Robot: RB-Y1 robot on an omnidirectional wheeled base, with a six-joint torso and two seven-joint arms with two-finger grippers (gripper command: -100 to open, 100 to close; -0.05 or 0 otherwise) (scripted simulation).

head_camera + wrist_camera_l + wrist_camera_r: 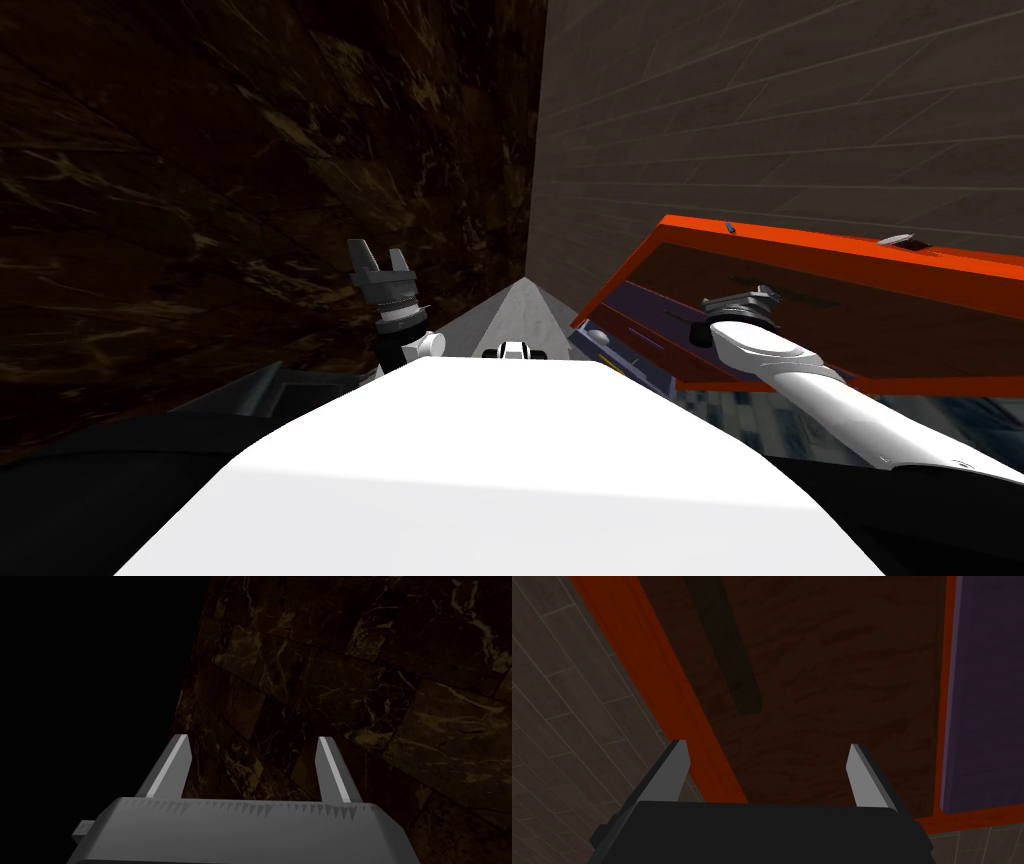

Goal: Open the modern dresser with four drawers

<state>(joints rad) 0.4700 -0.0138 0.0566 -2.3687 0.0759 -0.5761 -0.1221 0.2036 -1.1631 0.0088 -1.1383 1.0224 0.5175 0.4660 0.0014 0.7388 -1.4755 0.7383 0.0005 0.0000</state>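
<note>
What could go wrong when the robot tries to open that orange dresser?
1. The right end effector is open, but the dark handle lies off to one side, not between its fingers. Closing now would probably grab nothing.
2. One finger lines up with the orange frame, so pushing forward could bump it.
3. The left end effector points at the dark marble wall; turning the body might scrape it.

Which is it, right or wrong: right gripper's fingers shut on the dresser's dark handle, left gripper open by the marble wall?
Wrong on one point: the right wrist view shows the right gripper with fingers open, the dark handle ahead of them, ungripped, on the dresser. The left gripper is open by the marble wall.
</note>
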